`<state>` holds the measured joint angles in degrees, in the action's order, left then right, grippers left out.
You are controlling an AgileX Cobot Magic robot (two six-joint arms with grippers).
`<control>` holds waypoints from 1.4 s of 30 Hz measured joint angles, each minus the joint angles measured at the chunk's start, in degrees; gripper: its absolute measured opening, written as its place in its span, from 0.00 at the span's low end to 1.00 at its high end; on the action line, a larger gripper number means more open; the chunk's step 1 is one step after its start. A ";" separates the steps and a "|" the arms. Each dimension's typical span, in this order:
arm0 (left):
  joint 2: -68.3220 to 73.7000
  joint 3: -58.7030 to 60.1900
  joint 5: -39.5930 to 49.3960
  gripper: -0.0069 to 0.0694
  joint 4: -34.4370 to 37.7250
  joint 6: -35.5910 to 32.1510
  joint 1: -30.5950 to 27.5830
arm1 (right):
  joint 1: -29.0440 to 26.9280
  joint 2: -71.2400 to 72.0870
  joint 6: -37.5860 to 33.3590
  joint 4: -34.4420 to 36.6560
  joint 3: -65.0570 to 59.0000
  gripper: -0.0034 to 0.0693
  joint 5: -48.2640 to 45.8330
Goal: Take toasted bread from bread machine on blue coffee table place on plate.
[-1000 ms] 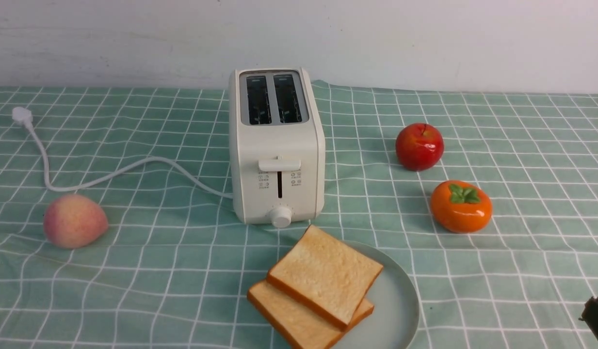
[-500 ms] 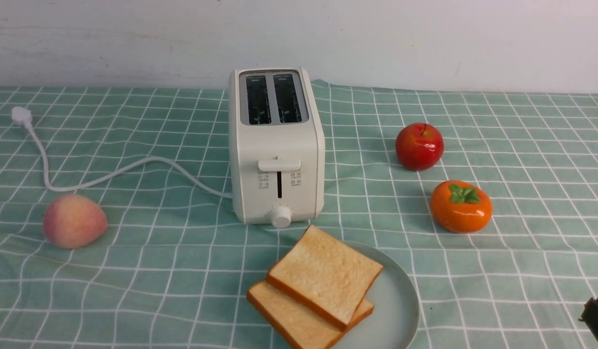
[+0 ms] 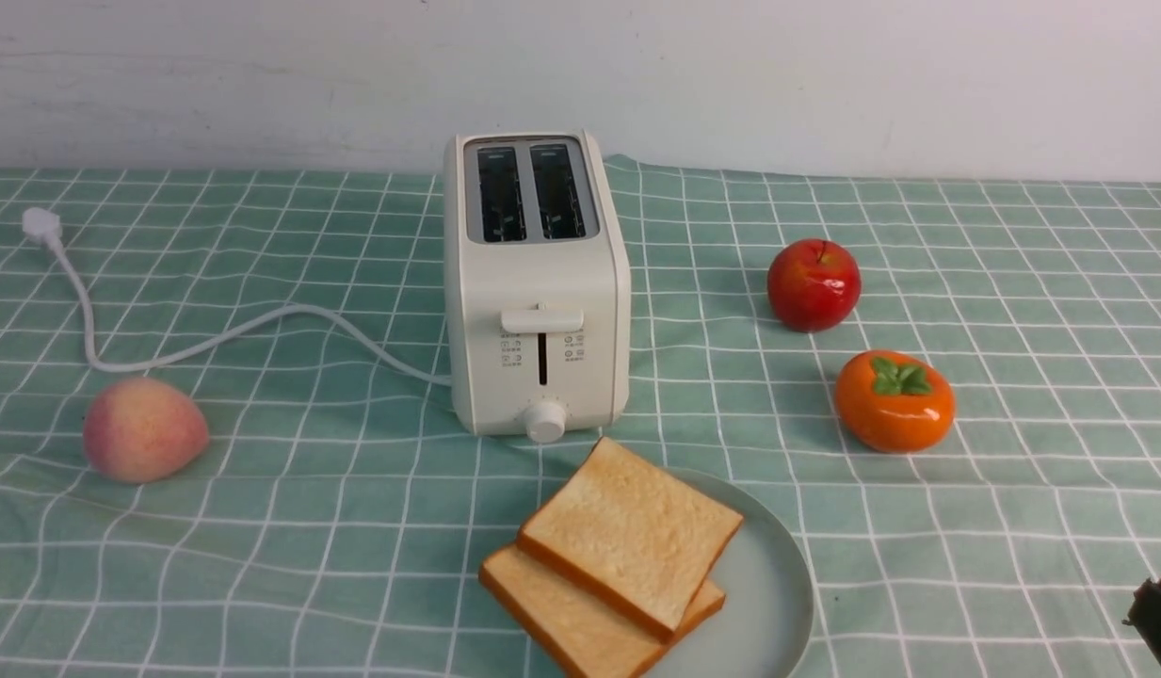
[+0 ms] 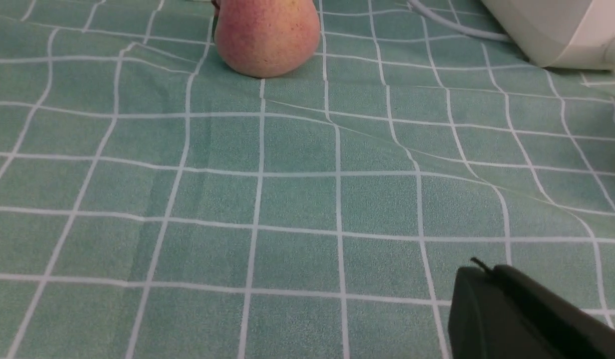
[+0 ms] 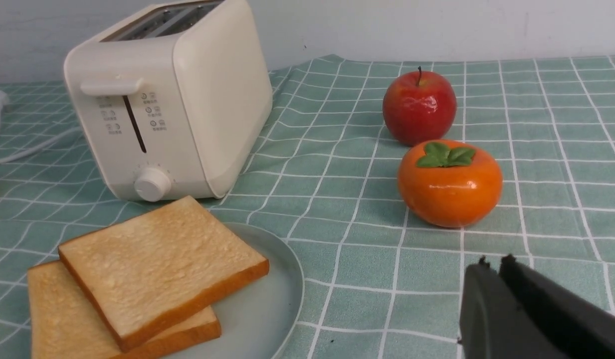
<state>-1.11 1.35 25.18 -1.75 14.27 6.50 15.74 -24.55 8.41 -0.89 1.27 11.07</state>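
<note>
My right gripper [image 3: 1159, 621] – only a dark tip at the front view's edge, jaws unreadable. Left gripper [image 4: 526, 314] cut off in its wrist view – but shut. Lower toasted bread [image 3: 580, 626] runs off the frame, mostly covered. Plate [image 3: 768, 584] cropped. Bread machine [image 3: 537, 282] icons too small to read.

The right gripper [image 5: 492, 267] is seen low, fingers pressed together, nothing held. Of the left gripper [image 4: 479, 271] only a dark finger is shown; it is shut

Matt cloth covers the blue coffee table [image 3: 260, 527] — smooth plastic bread machine [image 3: 538, 282], glossy apple [image 3: 814, 284], porous toasted bread [image 3: 627, 537].
</note>
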 joint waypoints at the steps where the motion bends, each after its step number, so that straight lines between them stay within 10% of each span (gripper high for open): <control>1: 0.00 0.00 0.00 0.07 0.00 0.00 0.00 | 0.00 0.00 0.00 0.00 0.00 0.09 0.00; 23: 0.00 0.12 -0.51 0.09 0.05 0.00 0.00 | 0.00 0.07 0.11 -0.01 0.00 0.12 -0.11; 42: 0.00 0.16 -0.53 0.11 0.05 0.00 0.00 | -17.30 14.35 0.11 -1.49 -0.39 0.16 -2.50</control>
<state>-1.11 1.51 24.65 -1.70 14.27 6.50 -1.56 -10.20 8.52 -2.39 0.87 8.57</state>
